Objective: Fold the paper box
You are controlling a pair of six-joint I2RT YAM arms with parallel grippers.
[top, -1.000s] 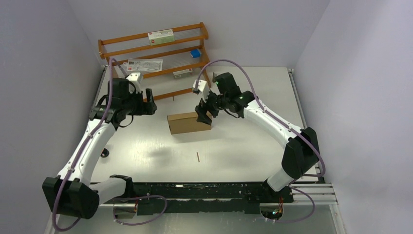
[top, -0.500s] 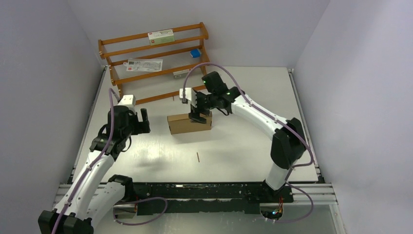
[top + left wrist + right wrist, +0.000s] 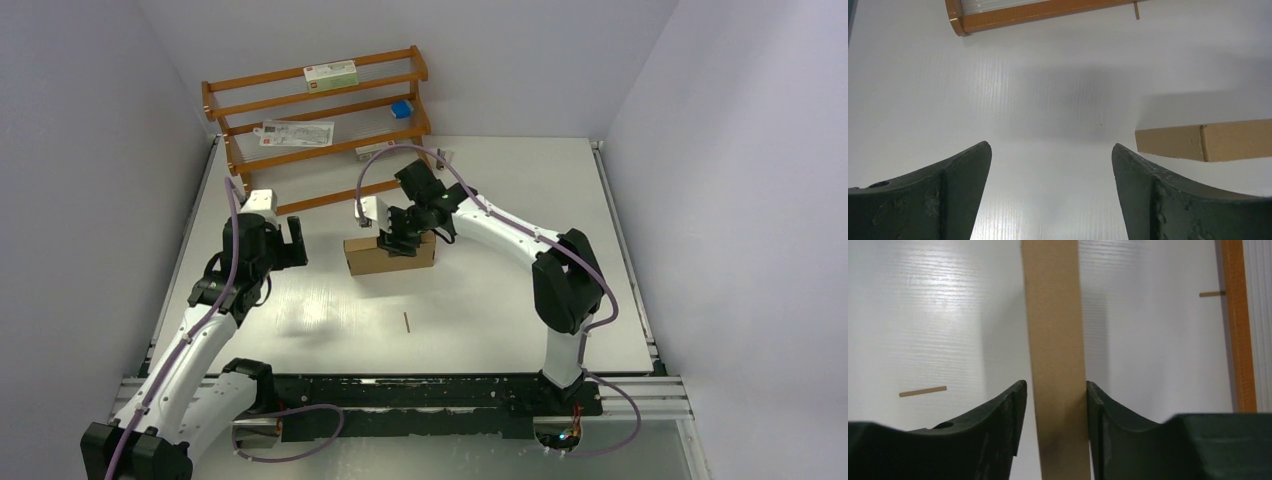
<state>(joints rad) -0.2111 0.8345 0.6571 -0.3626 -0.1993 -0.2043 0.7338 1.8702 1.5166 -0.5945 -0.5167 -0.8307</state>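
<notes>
- Right wrist: your right gripper (image 3: 1055, 385) straddles the paper box (image 3: 1053, 315), one finger touching; can't tell if clamped.
- Your left gripper (image 3: 1050, 147) spread wide, empty, box nearby.
- Box sits on the table (image 3: 480, 310), centre; looks assembled, probably only final pressing left.

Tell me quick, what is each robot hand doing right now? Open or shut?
Left hand: open, holding nothing.
Right hand: astride the paper box, touching one side; cannot tell if it grips.
</notes>
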